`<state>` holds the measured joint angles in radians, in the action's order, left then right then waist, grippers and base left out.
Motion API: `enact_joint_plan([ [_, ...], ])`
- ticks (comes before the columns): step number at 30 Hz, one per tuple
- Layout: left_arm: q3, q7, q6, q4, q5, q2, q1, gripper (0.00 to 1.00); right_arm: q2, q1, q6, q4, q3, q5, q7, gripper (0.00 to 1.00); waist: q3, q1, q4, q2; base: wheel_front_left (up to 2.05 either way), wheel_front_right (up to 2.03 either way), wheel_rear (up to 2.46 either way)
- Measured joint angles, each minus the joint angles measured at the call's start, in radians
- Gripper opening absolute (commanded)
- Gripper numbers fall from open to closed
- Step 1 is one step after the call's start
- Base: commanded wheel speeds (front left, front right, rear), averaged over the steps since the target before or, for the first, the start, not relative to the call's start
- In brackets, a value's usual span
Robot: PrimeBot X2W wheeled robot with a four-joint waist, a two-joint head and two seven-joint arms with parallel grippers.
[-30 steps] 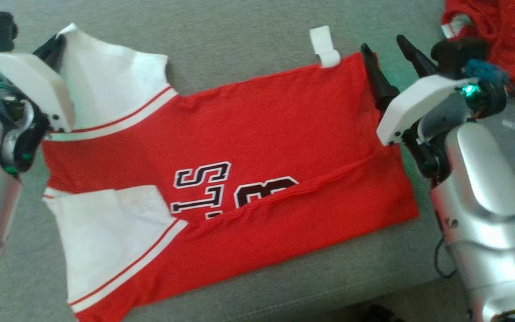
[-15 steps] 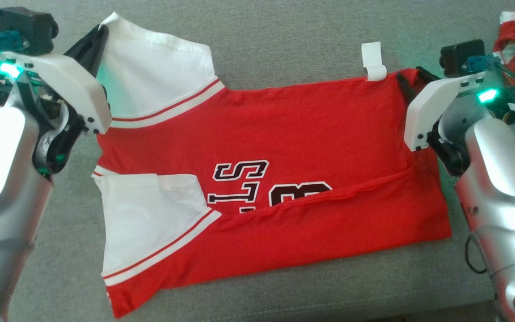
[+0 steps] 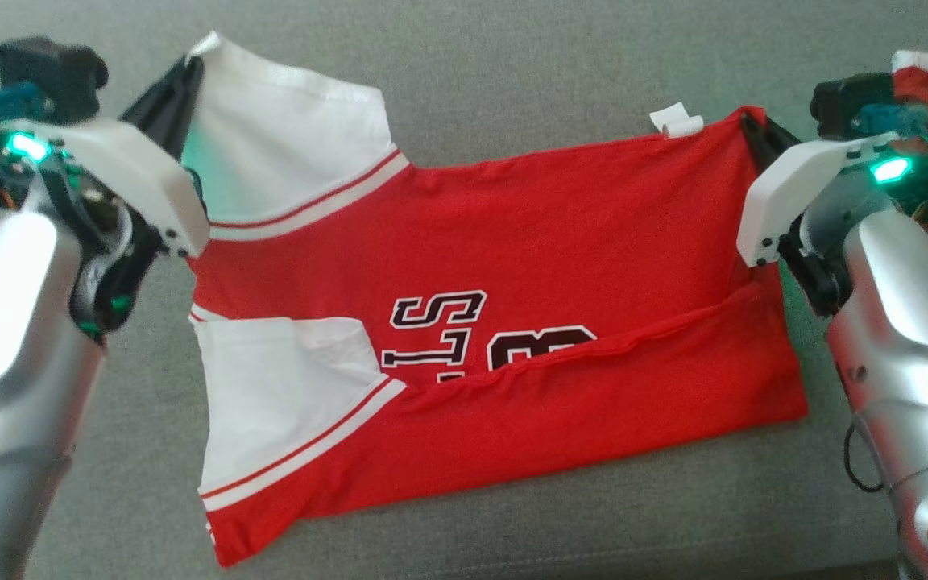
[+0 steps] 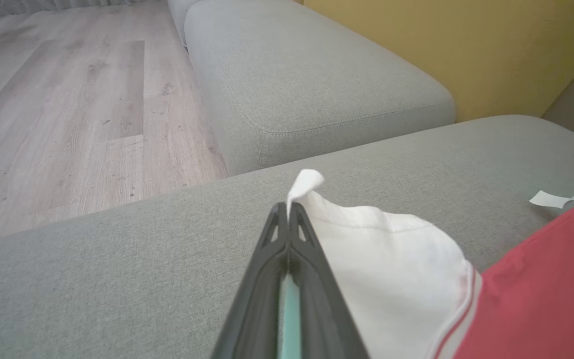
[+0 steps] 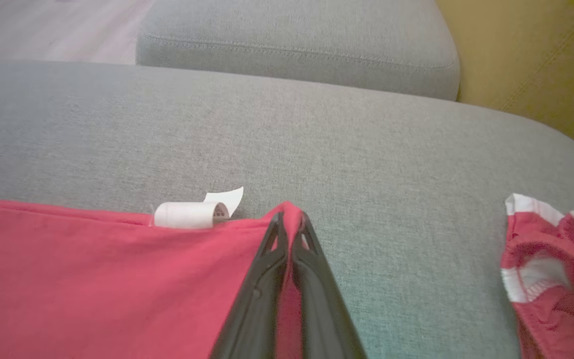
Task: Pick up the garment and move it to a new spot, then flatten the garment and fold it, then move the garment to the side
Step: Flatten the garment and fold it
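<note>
Garment (image 3: 512,242), a red jersey with white sleeves, lies spread half-folded across the grey sofa (image 3: 512,64) seat. The left pincer (image 3: 182,80) is clamped on a white sleeve tip, the right pincer (image 3: 754,133) on a red hem corner beside a curled white tag (image 3: 677,121).

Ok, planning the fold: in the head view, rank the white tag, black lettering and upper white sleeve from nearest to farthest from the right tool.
1. white tag, just to the left of the right tool.
2. black lettering, middle of the garment.
3. upper white sleeve, far left end.
</note>
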<state>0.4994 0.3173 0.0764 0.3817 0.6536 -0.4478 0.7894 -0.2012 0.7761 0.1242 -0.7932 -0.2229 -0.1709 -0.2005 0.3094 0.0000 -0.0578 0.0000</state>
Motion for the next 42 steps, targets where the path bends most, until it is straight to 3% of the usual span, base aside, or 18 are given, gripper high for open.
enact_joint_plan([
  [9,-0.012,-0.055,0.001,-0.160,0.058,-0.018,-0.209,0.00,-0.046,-0.126,0.000,0.065,-0.091,-0.126,0.095,0.00,-0.095,-0.0001,0.011,0.0000,0.00,0.00,0.00],
  [20,-0.030,-0.100,-0.132,-0.458,0.112,-0.065,-0.616,0.00,-0.131,-0.365,0.000,0.225,-0.104,-0.239,0.130,0.00,-0.216,-0.0003,0.033,0.0000,0.00,0.00,0.00],
  [28,-0.017,-0.142,-0.174,-0.493,0.130,-0.048,-0.772,0.00,-0.131,-0.498,0.000,0.277,-0.069,-0.251,0.114,0.00,-0.255,-0.0001,0.055,0.0001,0.00,0.00,0.00],
  [29,-0.013,-0.148,-0.174,-0.484,0.130,-0.042,-0.780,0.00,-0.131,-0.509,0.000,0.277,-0.066,-0.250,0.112,0.04,-0.258,-0.0001,0.056,0.0001,0.00,0.00,0.00],
  [30,-0.012,-0.155,-0.175,-0.475,0.131,-0.034,-0.787,0.00,-0.130,-0.519,0.000,0.277,-0.061,-0.248,0.112,0.25,-0.260,-0.0001,0.057,0.0001,0.00,0.00,0.00],
  [31,-0.010,-0.162,-0.179,-0.463,0.133,-0.026,-0.793,0.00,-0.127,-0.527,0.000,0.275,-0.051,-0.243,0.112,0.56,-0.263,0.0000,0.056,0.0001,0.00,0.00,0.00],
  [32,-0.006,-0.165,-0.181,-0.450,0.133,-0.021,-0.798,0.00,-0.124,-0.533,0.000,0.273,-0.042,-0.239,0.113,1.00,-0.265,0.0000,0.056,0.0000,0.00,0.00,0.00],
  [33,-0.002,-0.174,-0.181,-0.439,0.133,-0.015,-0.805,0.00,-0.120,-0.540,0.000,0.274,-0.030,-0.237,0.121,1.00,-0.268,0.0000,0.055,0.0001,0.00,0.00,0.00],
  [34,-0.001,-0.194,-0.183,-0.422,0.132,-0.009,-0.822,0.82,-0.111,-0.555,0.000,0.277,-0.007,-0.231,0.132,1.00,-0.273,0.0000,0.055,0.0000,0.00,0.00,0.00],
  [35,-0.001,-0.209,-0.189,-0.416,0.131,-0.007,-0.831,1.00,-0.108,-0.566,0.000,0.283,0.007,-0.230,0.138,1.00,-0.276,0.0000,0.055,0.0000,0.00,0.00,0.00],
  [42,-0.033,-0.325,-0.258,-0.415,0.109,0.021,-0.905,1.00,-0.071,-0.688,0.000,0.354,0.132,-0.220,0.153,1.00,-0.311,-0.0001,0.063,0.0000,0.00,0.00,0.00],
])
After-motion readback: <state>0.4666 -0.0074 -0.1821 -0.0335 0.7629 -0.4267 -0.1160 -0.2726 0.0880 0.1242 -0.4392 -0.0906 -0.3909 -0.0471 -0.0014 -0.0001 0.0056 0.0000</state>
